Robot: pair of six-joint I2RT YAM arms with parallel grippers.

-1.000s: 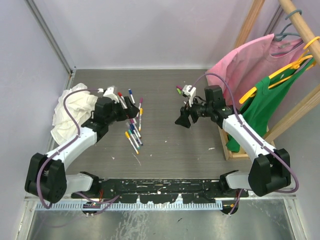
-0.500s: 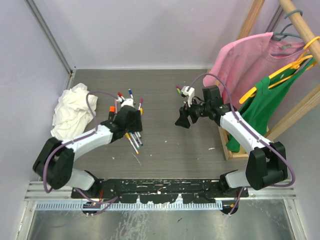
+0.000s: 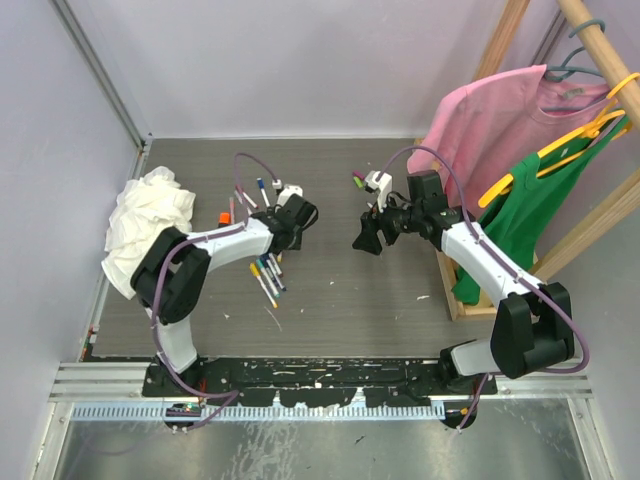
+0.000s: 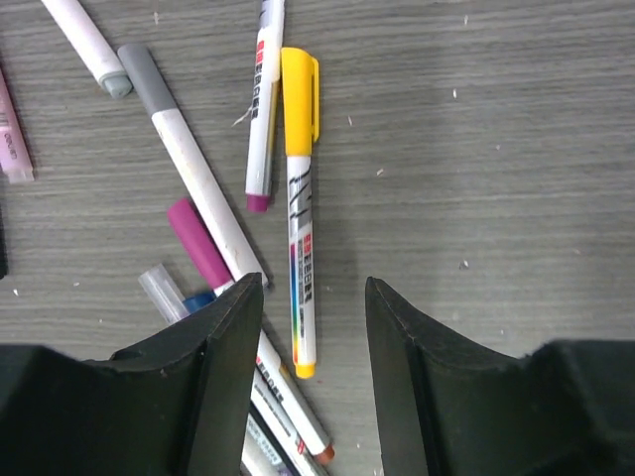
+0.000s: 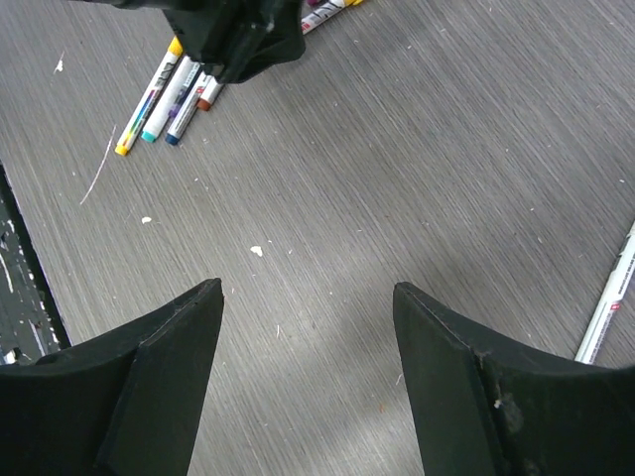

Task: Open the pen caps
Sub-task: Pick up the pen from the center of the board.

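Note:
Several white-barrelled pens lie in a loose group [image 3: 268, 270] left of the table's middle. In the left wrist view one pen [image 4: 302, 260] wears a yellow pen cap [image 4: 298, 94], and beside it show a magenta cap [image 4: 196, 241] and a grey cap [image 4: 149, 89]. My left gripper [image 4: 313, 288] hangs low over this group [image 3: 295, 215], its jaws partly apart on either side of the yellow pen's tail, touching nothing. My right gripper [image 3: 365, 238] is open over bare table [image 5: 308, 293], with nothing between its fingers.
A crumpled white rag [image 3: 145, 225] lies at the far left. A pink shirt [image 3: 480, 130] and a green one [image 3: 530, 215] hang on a wooden rack at the right. Two pens lie behind my right gripper, and another pen [image 5: 607, 302] shows at the right wrist view's edge.
My left arm has shifted slightly right, still over the pens, and its jaws have narrowed. The right arm has not moved.

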